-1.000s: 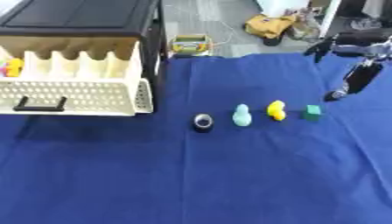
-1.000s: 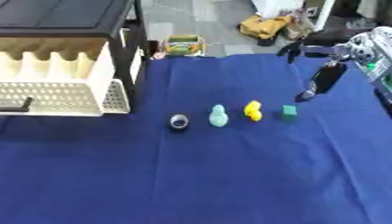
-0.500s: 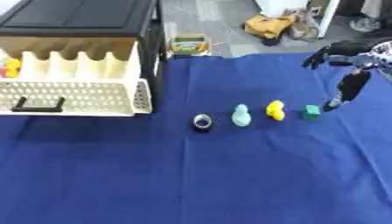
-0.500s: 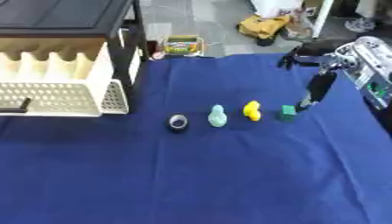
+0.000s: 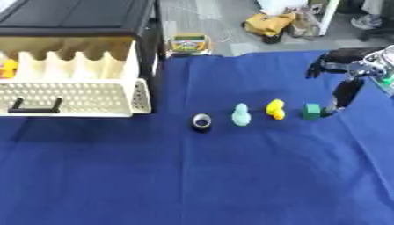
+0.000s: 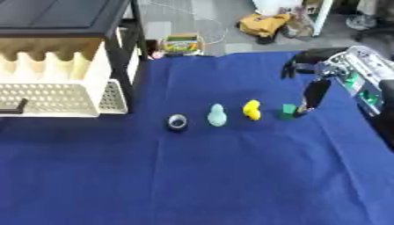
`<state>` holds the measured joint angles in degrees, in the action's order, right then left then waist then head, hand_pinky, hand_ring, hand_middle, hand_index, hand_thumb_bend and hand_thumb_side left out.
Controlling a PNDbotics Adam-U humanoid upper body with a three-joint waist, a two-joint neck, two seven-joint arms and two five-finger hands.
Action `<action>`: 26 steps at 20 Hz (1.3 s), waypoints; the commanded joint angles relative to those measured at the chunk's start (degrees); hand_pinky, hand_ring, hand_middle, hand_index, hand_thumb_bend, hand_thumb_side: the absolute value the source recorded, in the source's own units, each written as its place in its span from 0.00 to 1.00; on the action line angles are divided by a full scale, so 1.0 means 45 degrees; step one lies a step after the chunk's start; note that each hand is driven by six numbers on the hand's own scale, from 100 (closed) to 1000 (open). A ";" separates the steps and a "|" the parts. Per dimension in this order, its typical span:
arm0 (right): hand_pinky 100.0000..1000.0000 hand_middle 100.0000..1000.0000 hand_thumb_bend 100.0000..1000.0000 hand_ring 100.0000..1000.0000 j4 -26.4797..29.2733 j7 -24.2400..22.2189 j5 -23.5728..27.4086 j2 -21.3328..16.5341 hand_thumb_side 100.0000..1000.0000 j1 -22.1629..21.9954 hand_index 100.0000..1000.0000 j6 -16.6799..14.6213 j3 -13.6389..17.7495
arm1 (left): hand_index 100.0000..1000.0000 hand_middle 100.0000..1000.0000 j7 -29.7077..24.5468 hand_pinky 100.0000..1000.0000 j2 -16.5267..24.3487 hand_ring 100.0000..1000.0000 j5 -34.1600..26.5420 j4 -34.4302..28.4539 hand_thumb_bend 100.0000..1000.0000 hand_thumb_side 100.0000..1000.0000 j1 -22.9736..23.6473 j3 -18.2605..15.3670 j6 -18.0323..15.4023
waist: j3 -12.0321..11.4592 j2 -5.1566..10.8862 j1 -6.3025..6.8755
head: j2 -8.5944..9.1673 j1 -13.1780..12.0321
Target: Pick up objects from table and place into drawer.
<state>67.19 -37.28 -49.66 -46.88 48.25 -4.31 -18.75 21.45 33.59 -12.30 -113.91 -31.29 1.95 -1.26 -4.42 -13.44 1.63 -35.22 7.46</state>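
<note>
Four small objects lie in a row on the blue cloth: a dark ring-shaped roll (image 5: 202,121), a pale teal bottle-shaped figure (image 5: 241,115), a yellow duck-like toy (image 5: 275,109) and a green cube (image 5: 311,111). My right hand (image 5: 344,90) comes in from the right, its fingers pointing down right beside the green cube, with nothing held. The cream drawer (image 5: 69,99) stands pulled out at the left, and a yellow object (image 5: 7,69) shows at its far left. My left hand is out of view.
A black cabinet (image 5: 77,17) sits over the drawer. Beyond the table's far edge lie a small colourful box (image 5: 188,43) and a yellow bag (image 5: 269,23) on the floor. Open blue cloth (image 5: 200,176) spreads in front of the row.
My right hand has moved left and down toward the green cube, ending right beside it. The objects on the cloth have stayed put.
</note>
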 commanded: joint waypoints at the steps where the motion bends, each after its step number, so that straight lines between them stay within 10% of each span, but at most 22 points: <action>1: 0.74 0.67 0.60 0.81 -0.0007 0.0412 -0.0324 -0.0196 0.16 0.0093 0.79 0.0373 0.0113 | 0.72 0.02 -0.0055 0.06 0.0135 0.00 -0.0039 -0.0152 0.07 1.00 -0.0095 -0.0137 0.0012 | -0.0023 0.0188 0.0003 | 0.0038 0.0050; 26: 0.67 0.61 0.49 0.72 -0.0638 0.1870 0.0116 0.0269 0.05 -0.0488 0.73 0.1640 0.0430 | 0.72 0.01 -0.0229 0.07 -0.0169 0.00 -0.0192 -0.0152 0.06 1.00 0.0187 -0.0186 0.0040 | -0.0192 -0.0017 0.0138 | 0.0184 0.0258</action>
<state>64.16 -29.03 -49.87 -44.52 45.08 2.69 -17.63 20.70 32.10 -12.96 -113.90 -29.97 1.91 -1.02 -5.21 -14.39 2.32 -35.10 8.44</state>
